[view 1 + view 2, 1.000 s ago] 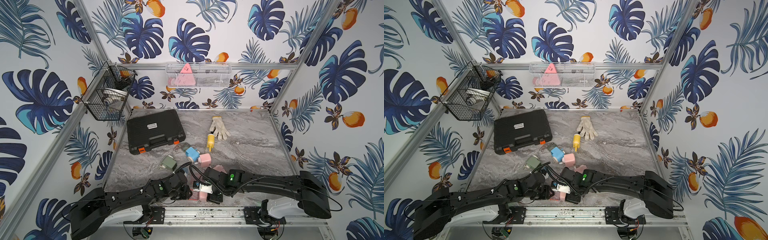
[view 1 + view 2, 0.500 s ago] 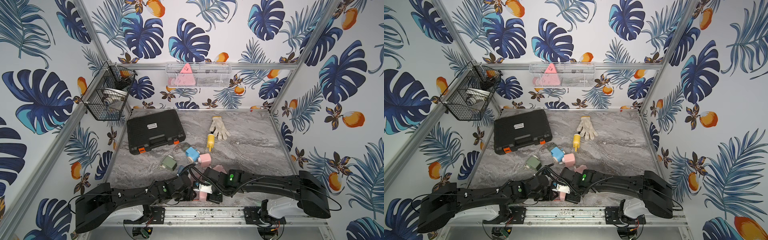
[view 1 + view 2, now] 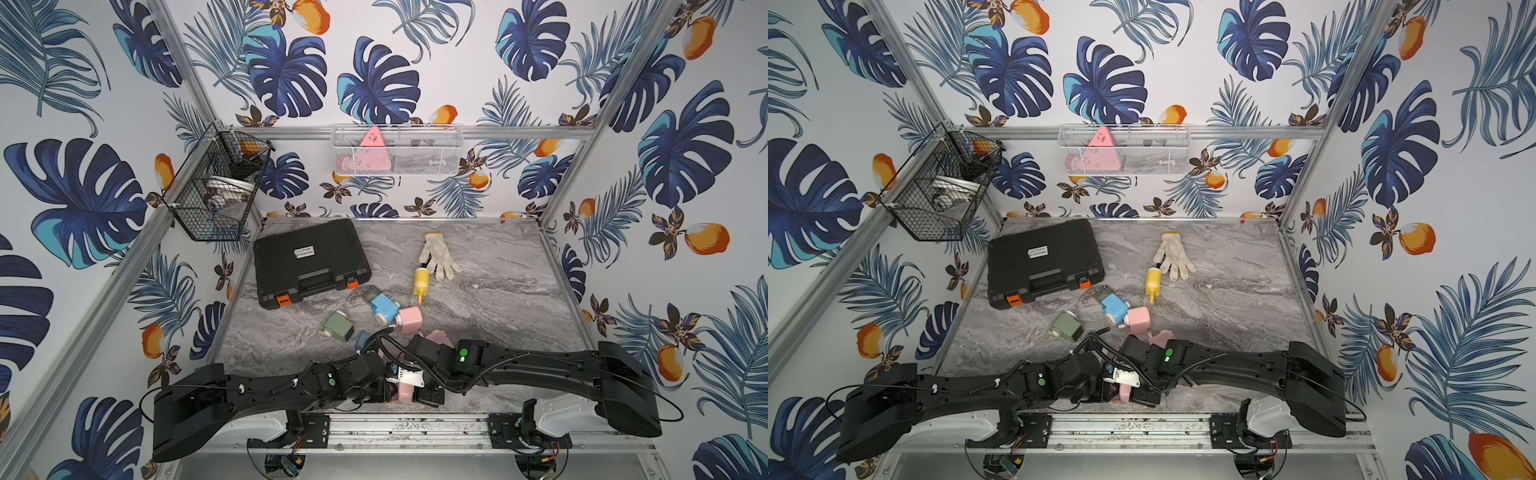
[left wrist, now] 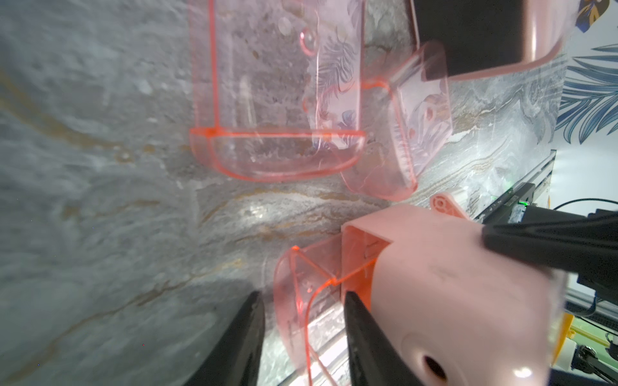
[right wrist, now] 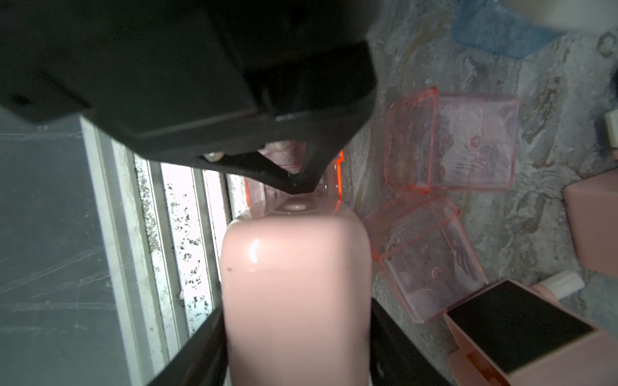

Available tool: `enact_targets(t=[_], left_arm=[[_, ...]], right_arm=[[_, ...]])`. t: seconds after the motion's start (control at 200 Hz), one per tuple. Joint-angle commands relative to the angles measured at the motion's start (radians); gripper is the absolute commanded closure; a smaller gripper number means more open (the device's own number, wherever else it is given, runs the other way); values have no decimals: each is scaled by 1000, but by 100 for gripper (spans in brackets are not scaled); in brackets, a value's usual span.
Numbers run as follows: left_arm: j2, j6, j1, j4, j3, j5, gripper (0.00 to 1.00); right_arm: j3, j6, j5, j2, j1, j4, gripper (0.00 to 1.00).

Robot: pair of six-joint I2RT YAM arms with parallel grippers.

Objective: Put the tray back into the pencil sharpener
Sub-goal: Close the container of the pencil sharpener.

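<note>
A pink pencil sharpener (image 5: 294, 267) hangs just over the table's front edge, and my right gripper (image 5: 296, 334) is shut on its body from both sides. A clear pink tray (image 4: 301, 294) sits partway in the sharpener's (image 4: 451, 294) slot, its rounded end sticking out. My left gripper (image 4: 304, 320) is open around that end, with a gap on each side between fingers and tray. In both top views the two grippers meet at the front centre over the sharpener (image 3: 405, 390) (image 3: 1124, 392).
Two loose clear pink trays (image 4: 277, 100) (image 4: 401, 133) lie close by, along with another pink sharpener (image 5: 521, 331) and a blue tray (image 5: 498, 33). Further back are a black case (image 3: 309, 262), a glove (image 3: 438, 253), a yellow bottle (image 3: 420, 280), and blue (image 3: 384, 307) and green (image 3: 337, 326) sharpeners. The metal front rail (image 5: 187, 234) runs just beneath.
My left arm has shifted a little along the front edge. The right arm and the sharpener have stayed in place.
</note>
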Motion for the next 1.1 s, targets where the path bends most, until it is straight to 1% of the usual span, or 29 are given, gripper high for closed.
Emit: enact_targets(t=[0.0, 0.1, 0.175, 0.225, 0.301, 0.356, 0.406, 0.466, 0.551, 0.661, 0.826, 0.922, 1.097], left_arm=[[-49, 1, -1, -65, 15, -63, 50], [-112, 8, -1, -136, 26, -105, 47], [-161, 1, -1, -204, 35, -140, 48], [-192, -21, -2, -261, 39, -172, 53], [-229, -72, -2, -349, 34, -227, 68], [-235, -93, -1, -378, 24, -242, 73], [-219, -96, -1, -375, 15, -228, 74], [-184, -87, -2, -335, 4, -185, 77], [-116, -78, -2, -204, -19, -98, 82], [-29, -79, -2, -28, -45, -20, 84], [71, -117, -1, 180, -70, 43, 84], [113, -135, 0, 253, -80, 70, 85], [147, -187, -2, 380, -126, 98, 85]], right_arm=[[-1, -4, 6, -6, 0, 3, 36], [0, -3, 7, -7, 0, 2, 36], [3, -5, 7, -6, 0, -2, 36], [4, -5, 8, -6, 0, -4, 36], [6, -6, 7, -6, 0, -1, 36], [10, -8, 6, -5, 0, -5, 36], [11, -10, 6, -4, 0, -8, 36], [10, -12, 6, -6, 0, -11, 36], [10, -13, 6, -6, 0, -14, 36], [11, -11, 7, -6, 0, -14, 36], [11, -11, 4, -7, 0, -16, 36], [10, -11, 3, -12, 0, -16, 36], [5, -13, 1, -10, 0, -13, 36]])
